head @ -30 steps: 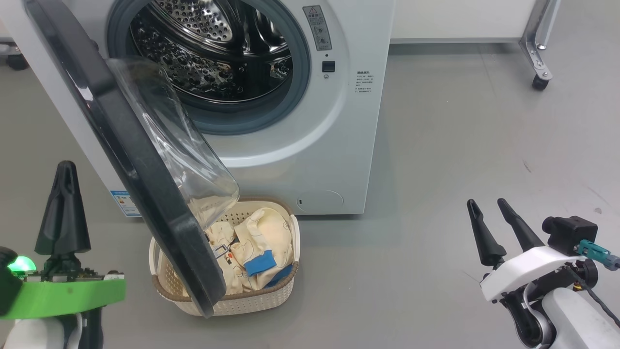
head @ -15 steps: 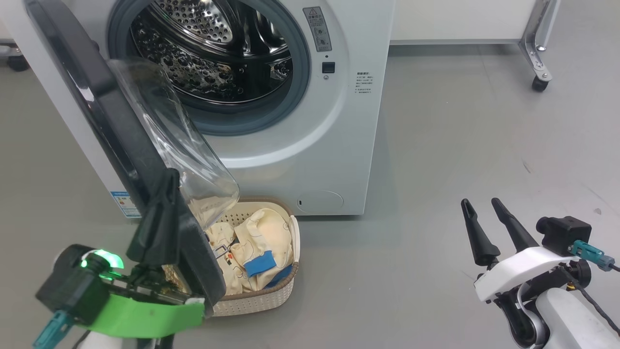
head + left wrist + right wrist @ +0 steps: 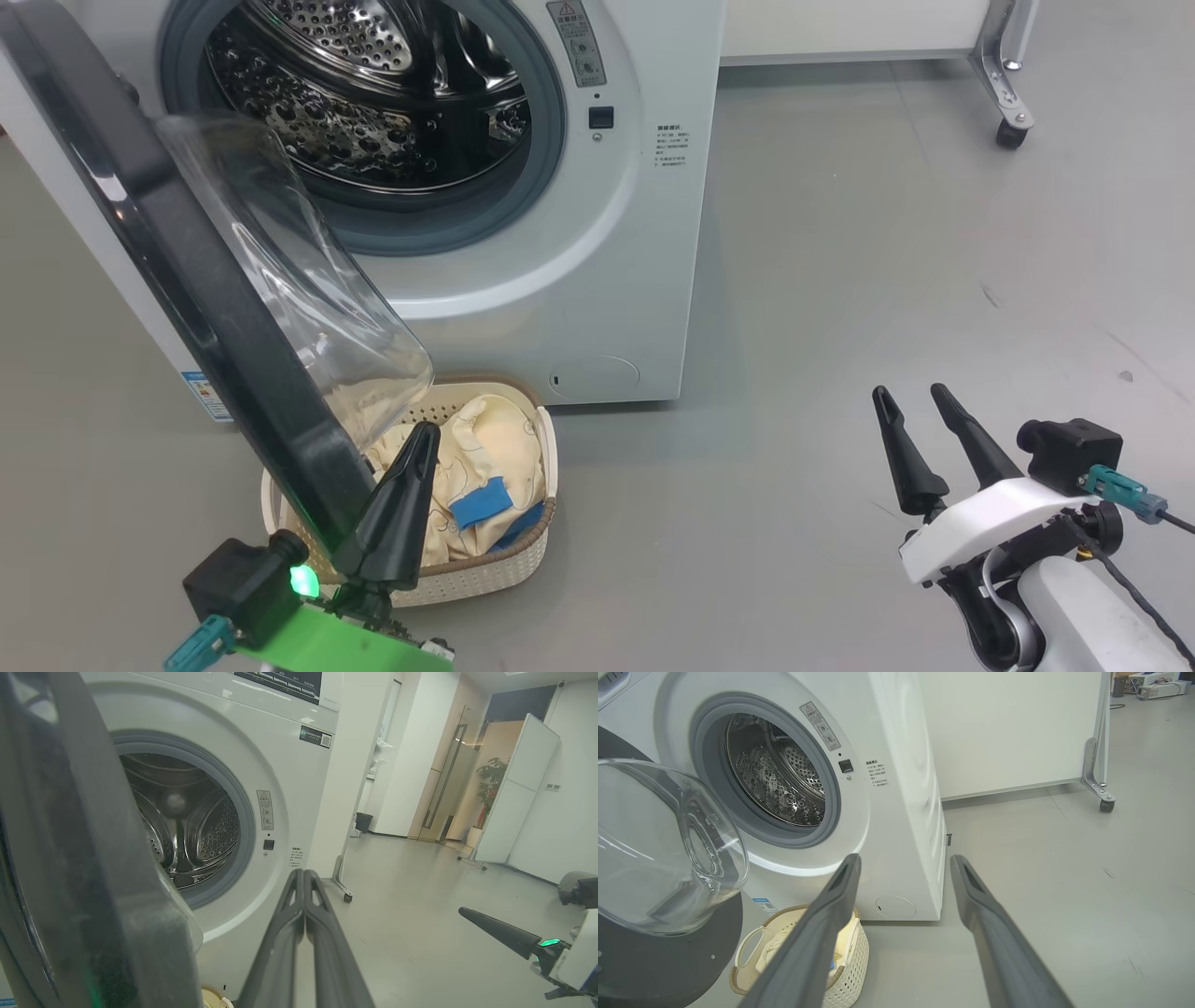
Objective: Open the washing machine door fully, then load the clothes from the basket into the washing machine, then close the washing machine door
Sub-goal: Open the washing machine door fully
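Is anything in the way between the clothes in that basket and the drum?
Yes: the partly open washing machine door juts over part of the basket, its glass bowl between some clothes and the drum.

washing machine door (image 3: 187, 280) overhanging basket (image 3: 499, 569), drum (image 3: 355, 93) mouth unobstructed

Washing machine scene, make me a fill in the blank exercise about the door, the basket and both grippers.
1. The washing machine door stands open, baring the perforated steel ____.
2. The basket holds cream-yellow clothes with ____ bands.
3. The left gripper, beside the door, has its jaws ____.
4. The right gripper, over bare floor, has its jaws ____.

Missing words: drum; blue; shut; open.
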